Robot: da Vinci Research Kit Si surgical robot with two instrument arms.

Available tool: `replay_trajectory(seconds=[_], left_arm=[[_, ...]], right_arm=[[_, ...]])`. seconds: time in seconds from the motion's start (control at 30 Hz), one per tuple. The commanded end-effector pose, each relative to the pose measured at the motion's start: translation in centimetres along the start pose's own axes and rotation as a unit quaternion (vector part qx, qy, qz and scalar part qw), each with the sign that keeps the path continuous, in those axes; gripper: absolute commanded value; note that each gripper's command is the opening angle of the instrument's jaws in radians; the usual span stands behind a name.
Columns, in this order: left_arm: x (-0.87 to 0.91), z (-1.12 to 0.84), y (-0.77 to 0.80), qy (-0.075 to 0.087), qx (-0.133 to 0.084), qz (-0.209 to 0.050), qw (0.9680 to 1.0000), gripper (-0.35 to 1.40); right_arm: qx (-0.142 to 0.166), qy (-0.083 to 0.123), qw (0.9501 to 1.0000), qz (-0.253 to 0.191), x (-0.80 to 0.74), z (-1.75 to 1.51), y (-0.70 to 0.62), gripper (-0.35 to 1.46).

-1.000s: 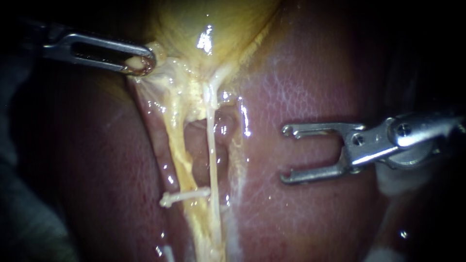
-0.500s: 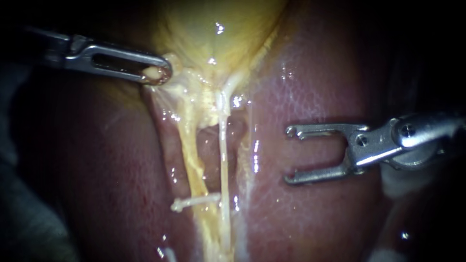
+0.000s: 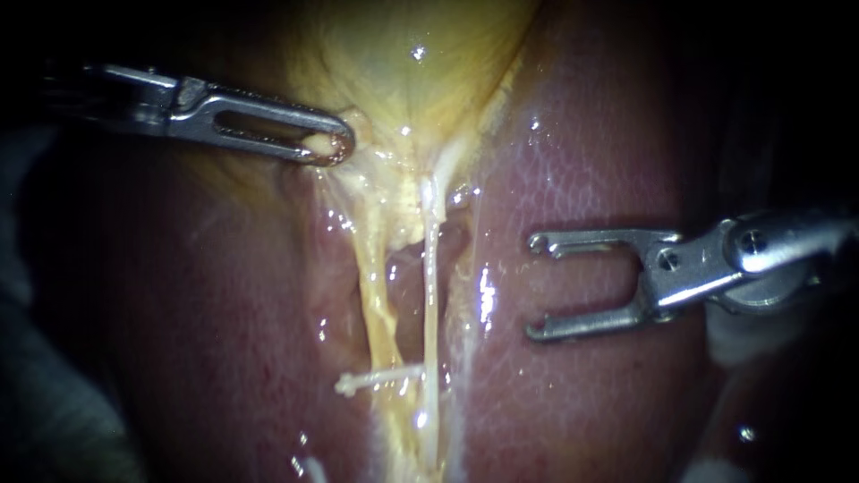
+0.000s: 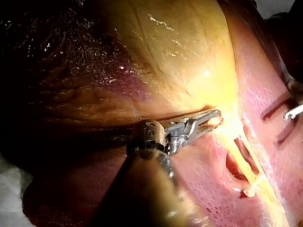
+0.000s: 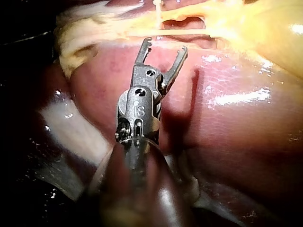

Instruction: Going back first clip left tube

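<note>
Well right of the clip (image 3: 371, 382) on the near-vertical left tube (image 3: 376, 295), the right instrument (image 3: 534, 287) points empty, parted jaws toward it, while the left instrument (image 3: 329, 148) clamps gallbladder tissue (image 3: 362, 125).

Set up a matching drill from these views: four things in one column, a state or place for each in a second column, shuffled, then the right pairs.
Column one
1. left instrument
2. right instrument
3. clip
4. gallbladder

Column two
A. open, holding nothing, over the liver
B. yellow, rounded, with wet glints
C. shut on pale tissue
D. lies crosswise on the left tube

Pairs: 1-C, 2-A, 3-D, 4-B
</note>
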Motion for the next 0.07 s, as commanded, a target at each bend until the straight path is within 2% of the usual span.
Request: replay_trajectory(seconds=[0.03, 0.07], left_arm=[[0.00, -0.01, 0.00, 0.000, 0.000, 0.000, 1.0000, -0.35], [0.00, -0.01, 0.00, 0.000, 0.000, 0.000, 1.0000, -0.35]], right_arm=[[0.000, 0.000, 1.0000, 0.000, 0.00, 0.00, 0.00, 0.50], [0.000, 0.000, 1.0000, 0.000, 0.00, 0.00, 0.00, 0.50]])
